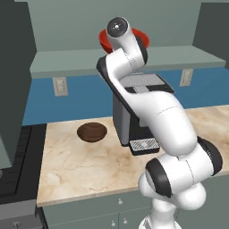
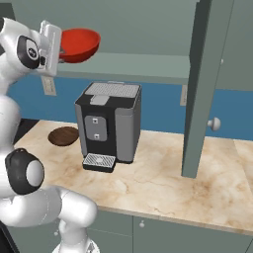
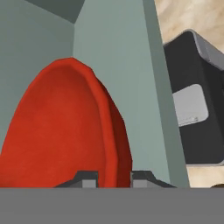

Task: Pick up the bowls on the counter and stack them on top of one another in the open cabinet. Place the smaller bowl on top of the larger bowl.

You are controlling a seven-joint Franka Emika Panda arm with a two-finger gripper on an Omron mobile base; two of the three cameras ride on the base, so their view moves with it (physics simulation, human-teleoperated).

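Observation:
The larger bowl (image 2: 79,43), wide and glossy red, is over the shelf board of the open cabinet (image 2: 138,64). My gripper (image 3: 113,177) is shut on the near rim of the red bowl (image 3: 61,127), one fingertip on each side of the wall. Whether the bowl's base touches the shelf I cannot tell. In the left base view my arm hides most of the red bowl (image 1: 103,41). The smaller bowl (image 1: 92,132), dark brown, sits upright on the counter (image 1: 80,170) left of the coffee machine. It also shows as the brown bowl (image 2: 64,136) in the right base view.
A black and grey coffee machine (image 2: 108,123) stands on the counter under the shelf. An open grey-green cabinet door (image 2: 202,89) hangs down to the right of it. A dark stove (image 1: 18,161) borders the counter's left end.

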